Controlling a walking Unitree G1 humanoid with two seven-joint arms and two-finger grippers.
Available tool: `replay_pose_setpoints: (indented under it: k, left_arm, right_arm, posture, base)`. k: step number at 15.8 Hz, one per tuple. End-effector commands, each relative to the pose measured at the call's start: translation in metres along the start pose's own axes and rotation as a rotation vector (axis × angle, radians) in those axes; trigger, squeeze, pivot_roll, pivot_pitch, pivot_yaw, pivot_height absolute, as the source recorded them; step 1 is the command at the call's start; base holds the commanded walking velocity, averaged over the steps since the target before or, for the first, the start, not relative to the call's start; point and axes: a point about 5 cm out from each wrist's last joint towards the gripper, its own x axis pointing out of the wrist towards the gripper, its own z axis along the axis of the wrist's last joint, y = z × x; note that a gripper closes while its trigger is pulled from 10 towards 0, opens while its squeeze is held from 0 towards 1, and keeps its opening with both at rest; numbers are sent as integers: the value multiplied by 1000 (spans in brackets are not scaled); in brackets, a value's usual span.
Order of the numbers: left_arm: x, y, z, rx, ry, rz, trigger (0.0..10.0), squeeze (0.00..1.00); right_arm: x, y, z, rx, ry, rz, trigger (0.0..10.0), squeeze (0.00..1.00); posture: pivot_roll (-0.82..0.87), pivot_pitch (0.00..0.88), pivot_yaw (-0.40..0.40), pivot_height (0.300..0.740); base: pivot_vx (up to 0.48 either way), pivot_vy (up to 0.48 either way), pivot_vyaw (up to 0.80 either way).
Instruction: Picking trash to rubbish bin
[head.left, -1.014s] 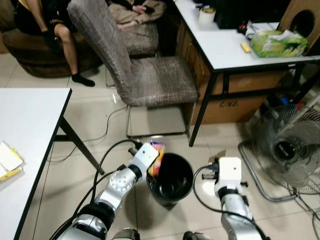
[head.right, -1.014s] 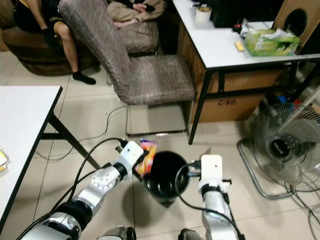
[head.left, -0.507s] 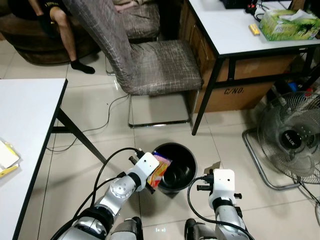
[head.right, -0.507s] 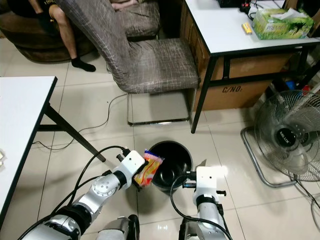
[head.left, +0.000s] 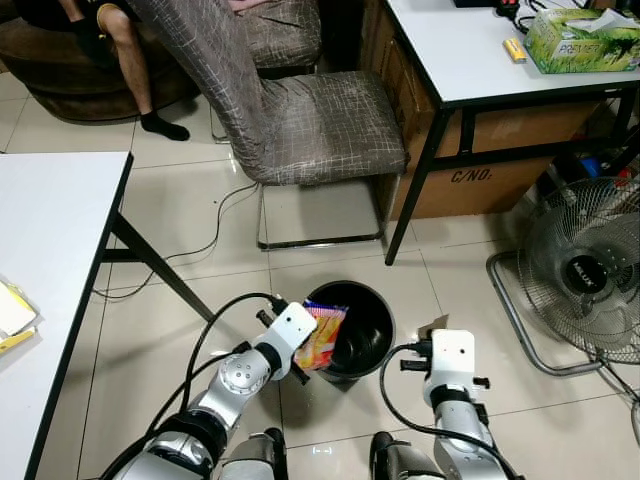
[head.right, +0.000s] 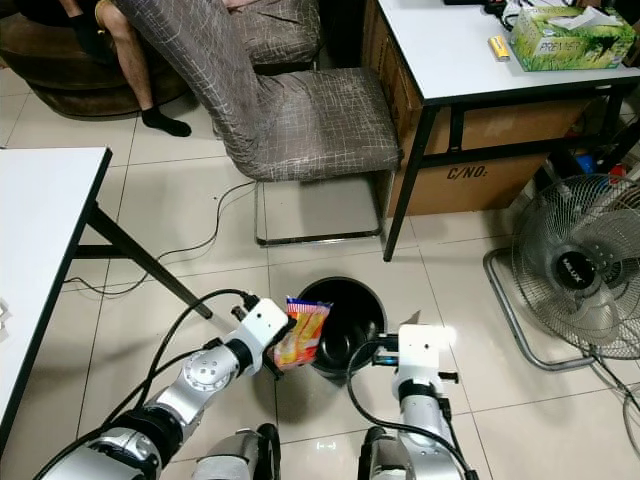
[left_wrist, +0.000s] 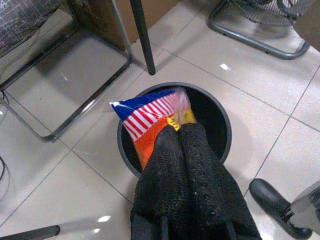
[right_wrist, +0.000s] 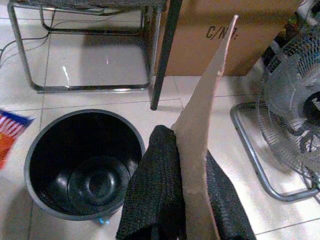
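The left gripper (left_wrist: 176, 131) is clamped on a snack wrapper (head.left: 322, 337), a red, orange and blue packet with white stripes, at the left rim of the black bin (head.left: 374, 345) on the tiled floor. In the left wrist view the fingers are pressed together on the packet's lower end, and most of the wrapper hangs over the bin's open mouth, its blue corner poking past the rim towards the chair (head.left: 300, 120). To drop it cleanly, the arm should likely carry the packet a little further right, towards the bin's centre, before the fingers part, since a light wrapper let go at the edge could catch on the rim and slide to the floor.

The left arm reaches forward and right from the robot's near left, forearm low, wrist angled down at the bin. The right gripper (right_wrist: 192, 145) waits just right of the bin, near the fan (head.left: 585, 275), closed on a thin tan piece of cardboard (right_wrist: 202, 120) that stands upright between its fingers. The right forearm reaches forward, wrist angled down, its load apparently due for the bin next.
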Motion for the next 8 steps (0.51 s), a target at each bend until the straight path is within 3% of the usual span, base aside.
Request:
replay_pose_setpoints:
  k: [1,4,8]
  left_arm:
    - [0,-3,-2,-17,8,-19,10000,0]
    - [4,-10,1,-24,7,-54,10000,0]
    - [5,-14,1,-24,10,-72,10000,0]
  right_arm:
    - [-3,-4,-5,4,11,-21,10000,0]
    - [-3,-5,-8,-1,11,-26,10000,0]
    - [-2,-6,-8,-12,13,-19,10000,0]
  posture:
    - [101,235,33,740]
    - [89,222,27,740]
    - [83,208,22,740]
  base:
    - [0,0,0]
    - [0,0,0]
    - [322,0,0]
